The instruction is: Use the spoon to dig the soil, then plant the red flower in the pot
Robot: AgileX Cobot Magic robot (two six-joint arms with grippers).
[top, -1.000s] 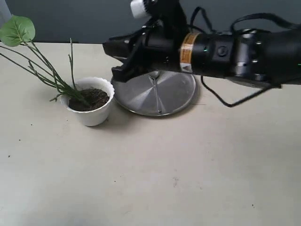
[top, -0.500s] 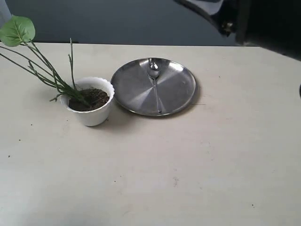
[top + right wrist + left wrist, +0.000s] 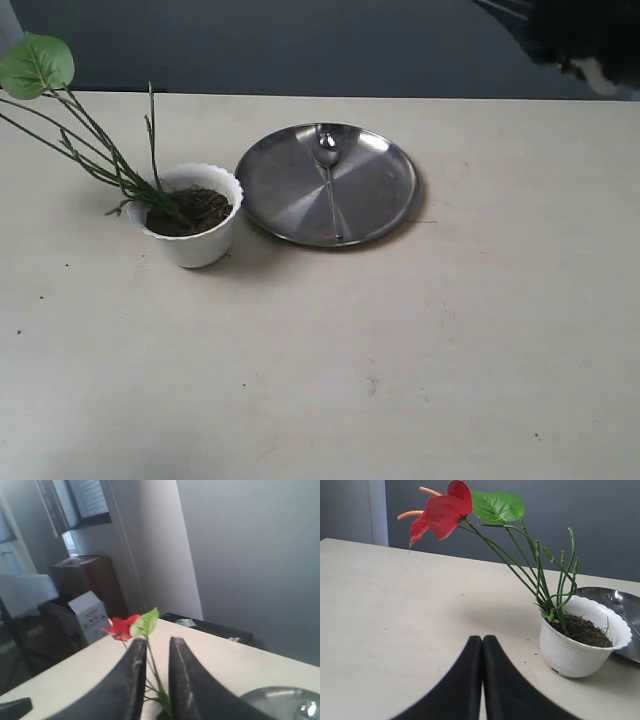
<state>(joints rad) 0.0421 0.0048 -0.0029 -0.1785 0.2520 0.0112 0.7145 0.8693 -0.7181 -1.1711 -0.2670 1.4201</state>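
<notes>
The red flower (image 3: 442, 510) stands planted in the white pot (image 3: 190, 240), its green stems (image 3: 105, 155) leaning left out of the dark soil (image 3: 198, 208). The spoon (image 3: 328, 170) lies alone on the steel plate (image 3: 380, 200), bowl toward the far edge. My left gripper (image 3: 482, 640) is shut and empty, low over the table a short way from the pot (image 3: 577, 652). My right gripper (image 3: 156, 642) hangs high above the table, its jaws a little apart with nothing between them. It looks toward the flower (image 3: 120, 626) far off. Only a dark part of the right arm (image 3: 585, 35) shows at the exterior view's top right corner.
The plate (image 3: 600, 594) sits right beside the pot, on its right in the exterior view. A dark wall runs behind the table's far edge. Boxes and furniture (image 3: 90, 610) stand beyond the table's end in the right wrist view.
The right arm, which hung over the plate a second ago, has pulled up and away to the top right. The spoon, pot and flower have stayed in place.
</notes>
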